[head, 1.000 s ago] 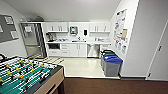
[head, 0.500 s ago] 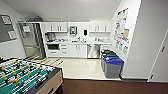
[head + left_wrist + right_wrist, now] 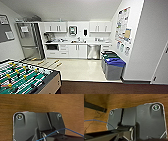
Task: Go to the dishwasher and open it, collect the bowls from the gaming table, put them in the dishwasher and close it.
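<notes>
Robot facing a kitchenette, with the dishwasher (image 3: 94, 51) closed under the back counter, between white cabinets (image 3: 75, 50) and recycling bins (image 3: 113, 65).

The robot is heading toward it; a straight line over the pale floor (image 3: 77, 68), clearing the foosball table (image 3: 23, 80) at near left, would serve best; the handle is blurring into the steel front; whether either gripper is spread or pressed together cannot be told; wrist cameras are looking at wood-grain flooring (image 3: 41, 104).

Count: 1 dishwasher (image 3: 94, 51), 1 fridge (image 3: 29, 41), 1 foosball table (image 3: 23, 80), 3 bins (image 3: 113, 65).
</notes>
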